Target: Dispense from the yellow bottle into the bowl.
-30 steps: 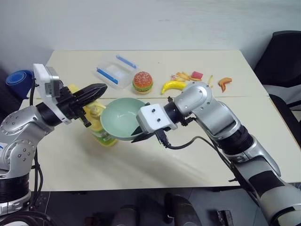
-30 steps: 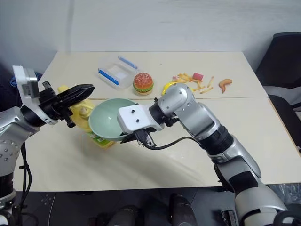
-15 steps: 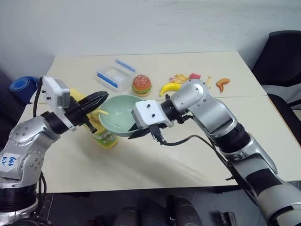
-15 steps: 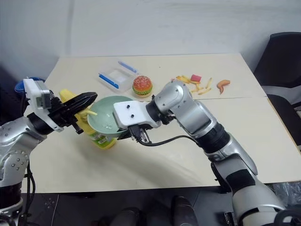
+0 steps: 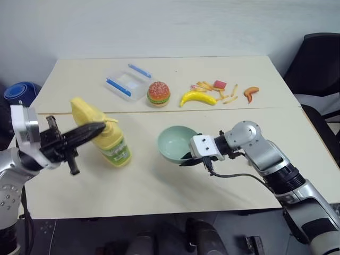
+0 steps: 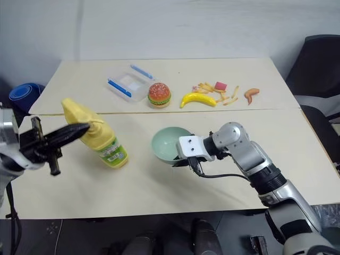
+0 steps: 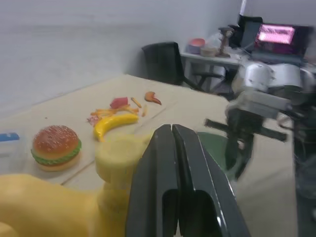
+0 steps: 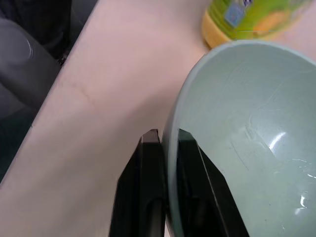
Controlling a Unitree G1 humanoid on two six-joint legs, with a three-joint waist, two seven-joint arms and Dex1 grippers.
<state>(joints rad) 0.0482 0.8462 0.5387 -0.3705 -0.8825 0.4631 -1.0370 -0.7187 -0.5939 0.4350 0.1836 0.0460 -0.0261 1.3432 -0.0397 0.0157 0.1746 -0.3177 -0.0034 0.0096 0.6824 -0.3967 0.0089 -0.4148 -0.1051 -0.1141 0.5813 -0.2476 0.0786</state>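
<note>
The yellow bottle [image 5: 103, 141] stands on the table at the left, its pump nozzle [image 5: 110, 121] pointing right, green-and-white label low on its side. My left gripper [image 5: 101, 128] is shut and empty, level, its tips beside the pump head [image 7: 118, 154]; contact cannot be told. The pale mint-green bowl [image 5: 175, 142] is held low over the table to the right of the bottle. My right gripper [image 5: 186, 157] is shut on the bowl's near rim [image 8: 170, 133], one finger inside and one outside. The bottle's base [image 8: 247, 17] lies to the left of the bowl.
At the back of the table [image 5: 159, 186] lie a clear box with blue clips [image 5: 126, 85], a toy burger [image 5: 158, 93], a banana [image 5: 197, 98], fries [image 5: 212, 87] and small toy food [image 5: 251, 93]. A black chair [image 5: 319, 58] stands at the right.
My right arm carried the bowl down and to the right, away from the bottle's nozzle, towards the table. My left gripper drew back and left off the pump. The camera shifted too.
</note>
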